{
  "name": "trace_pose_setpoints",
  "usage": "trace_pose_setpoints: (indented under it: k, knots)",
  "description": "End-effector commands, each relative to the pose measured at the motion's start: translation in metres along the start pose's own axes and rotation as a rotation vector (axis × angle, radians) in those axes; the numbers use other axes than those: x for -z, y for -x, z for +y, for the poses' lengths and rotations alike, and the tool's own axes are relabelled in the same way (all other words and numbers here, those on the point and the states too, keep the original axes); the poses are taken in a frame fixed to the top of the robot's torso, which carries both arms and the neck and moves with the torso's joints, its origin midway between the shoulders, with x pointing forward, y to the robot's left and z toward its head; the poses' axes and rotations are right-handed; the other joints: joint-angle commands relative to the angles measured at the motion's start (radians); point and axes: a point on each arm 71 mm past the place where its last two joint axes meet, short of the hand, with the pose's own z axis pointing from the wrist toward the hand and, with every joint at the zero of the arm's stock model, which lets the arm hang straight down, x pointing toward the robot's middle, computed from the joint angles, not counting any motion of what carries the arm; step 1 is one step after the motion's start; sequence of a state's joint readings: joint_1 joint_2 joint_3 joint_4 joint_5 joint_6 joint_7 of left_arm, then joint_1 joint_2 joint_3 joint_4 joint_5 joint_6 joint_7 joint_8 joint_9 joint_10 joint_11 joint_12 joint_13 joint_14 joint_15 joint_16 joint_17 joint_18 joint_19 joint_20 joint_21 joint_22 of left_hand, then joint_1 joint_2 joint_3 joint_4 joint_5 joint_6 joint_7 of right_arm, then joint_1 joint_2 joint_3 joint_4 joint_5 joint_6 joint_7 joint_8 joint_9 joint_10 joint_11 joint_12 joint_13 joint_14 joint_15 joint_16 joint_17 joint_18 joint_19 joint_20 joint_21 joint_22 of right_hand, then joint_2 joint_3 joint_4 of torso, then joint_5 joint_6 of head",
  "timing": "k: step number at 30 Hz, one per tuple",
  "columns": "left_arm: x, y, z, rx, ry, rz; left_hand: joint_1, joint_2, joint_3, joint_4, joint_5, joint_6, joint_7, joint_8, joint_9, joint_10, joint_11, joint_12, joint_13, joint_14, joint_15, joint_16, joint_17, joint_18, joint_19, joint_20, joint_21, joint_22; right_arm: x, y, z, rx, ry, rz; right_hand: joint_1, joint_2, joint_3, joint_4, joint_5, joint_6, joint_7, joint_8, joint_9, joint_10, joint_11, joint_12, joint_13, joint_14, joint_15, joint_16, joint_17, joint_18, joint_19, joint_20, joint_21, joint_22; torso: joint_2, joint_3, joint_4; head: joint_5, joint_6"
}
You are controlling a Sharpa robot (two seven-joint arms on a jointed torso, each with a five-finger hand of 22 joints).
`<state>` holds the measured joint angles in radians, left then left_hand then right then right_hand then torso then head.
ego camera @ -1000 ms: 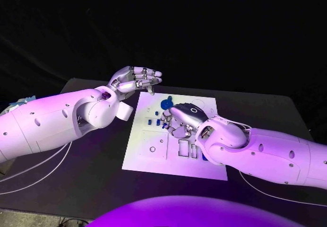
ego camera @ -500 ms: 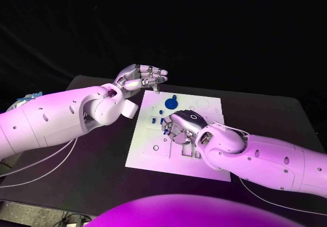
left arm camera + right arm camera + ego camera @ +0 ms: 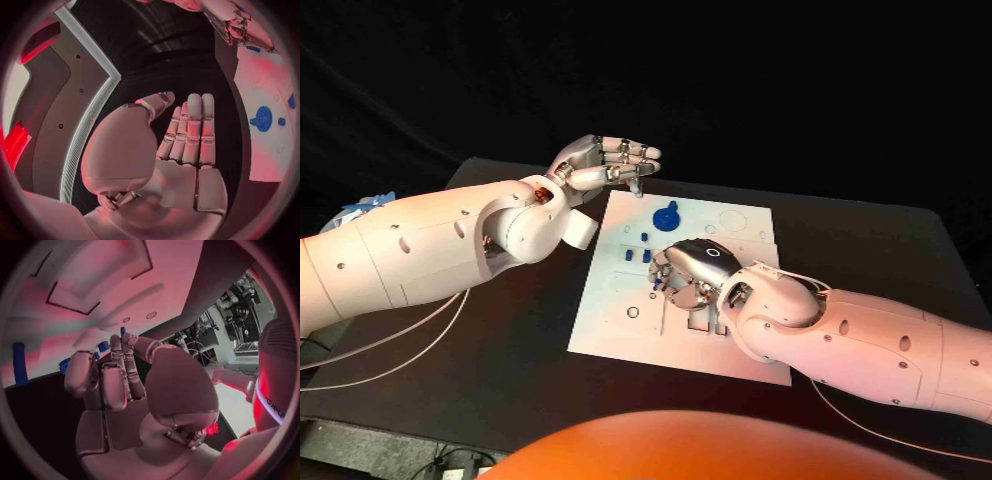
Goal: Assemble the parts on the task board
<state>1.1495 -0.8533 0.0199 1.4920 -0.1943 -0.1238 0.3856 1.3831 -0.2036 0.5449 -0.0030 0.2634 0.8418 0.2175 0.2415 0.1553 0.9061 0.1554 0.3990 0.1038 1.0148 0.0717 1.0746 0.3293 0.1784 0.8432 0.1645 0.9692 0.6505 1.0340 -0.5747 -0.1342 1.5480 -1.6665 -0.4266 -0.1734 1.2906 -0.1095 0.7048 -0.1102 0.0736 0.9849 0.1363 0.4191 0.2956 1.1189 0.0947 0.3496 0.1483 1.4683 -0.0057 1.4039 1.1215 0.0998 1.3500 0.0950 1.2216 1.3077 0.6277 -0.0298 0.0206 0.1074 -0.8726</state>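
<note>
Hovering low over the middle of the white task board (image 3: 625, 320), the right hand (image 3: 687, 270) is sitting palm down right beside the cluster of small blue parts (image 3: 636, 256), which are lying just beyond and to the left arm's side of its fingertips. In the right wrist view its fingers (image 3: 119, 372) are curling in close together with a sliver of blue showing at their tips, but whether they are pinching a part or only touching the board cannot be told. The left hand (image 3: 606, 163) is holding off past the board's far corner, above the black table (image 3: 516, 350), with its fingers (image 3: 190, 127) lying straight and together and nothing in them. The round blue part (image 3: 666, 214) is lying on the board's far half, between the two hands, apart from both. The right hand is judged the nearer to the small parts, so the coming move is probably resting on it.
</note>
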Motion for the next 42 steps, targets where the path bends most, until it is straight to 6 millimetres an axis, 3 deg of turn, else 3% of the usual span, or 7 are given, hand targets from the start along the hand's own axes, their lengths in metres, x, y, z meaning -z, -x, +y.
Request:
trace_pose_setpoints:
  k: [1,18,29,42]
  knots:
    - [-0.0009,-0.0013,-0.0013,0.0,-0.014,0.005,0.001,0.003,-0.002,-0.001,0.003,-0.006,0.005,-0.004,-0.001,-0.01,0.0,0.004,0.001,-0.007,0.002,-0.004,-0.001,0.004,-0.01,0.0,-0.003,0.001,0.0006,-0.0027,0.0019,0.005,0.013,0.026,-0.014,0.0,-0.008,-0.001,0.006,-0.002,0.005,0.005,0.002,0.023,-0.028,-0.005,0.002,0.015,-0.004,-0.001,0.001,-0.014,0.009,0.0,0.002,0.044,0.0,-0.0002,-0.0006,0.002,0.0]
    - [-0.0013,-0.0014,-0.001,0.0,-0.012,0.006,-0.001,0.003,-0.003,0.0,0.003,-0.007,0.005,-0.003,-0.001,-0.012,0.001,0.005,0.001,-0.008,0.003,-0.003,-0.001,0.004,-0.011,0.001,-0.004,0.0,-0.0002,-0.0056,0.004,0.0,0.018,0.028,-0.014,0.001,-0.009,-0.001,0.008,-0.001,0.005,0.005,0.002,0.024,-0.028,-0.006,0.002,0.015,-0.004,-0.001,0.002,-0.015,0.012,0.0,0.006,0.046,0.0,-0.0022,0.0015,0.004,0.0]
    - [-0.0015,-0.0012,-0.0007,0.0,-0.009,0.006,-0.001,0.003,-0.003,0.0,0.003,-0.007,0.005,-0.003,-0.001,-0.012,0.001,0.005,0.001,-0.008,0.003,-0.003,-0.001,0.004,-0.011,0.001,-0.004,0.0,-0.0001,-0.0092,0.0024,0.001,0.012,0.047,-0.014,0.001,-0.009,-0.001,0.008,-0.001,0.005,0.005,0.002,0.024,-0.028,-0.006,0.002,0.015,-0.004,-0.001,0.002,-0.015,0.012,0.0,0.006,0.046,0.0,-0.001,-0.0017,0.006,0.0]
    - [-0.0017,-0.0012,-0.0003,0.001,-0.005,0.007,-0.003,0.004,-0.004,0.0,0.003,-0.009,0.006,-0.003,-0.001,-0.016,0.001,0.007,0.001,-0.008,0.003,-0.003,-0.001,0.004,-0.012,0.002,-0.005,0.0,0.0001,-0.0116,0.0019,-0.001,0.008,0.057,-0.014,0.002,-0.01,-0.001,0.01,-0.002,0.005,0.005,0.002,0.024,-0.028,-0.006,0.002,0.015,-0.004,0.0,0.003,-0.015,0.013,0.0,0.007,0.047,0.0,-0.0003,-0.0003,0.006,0.0]
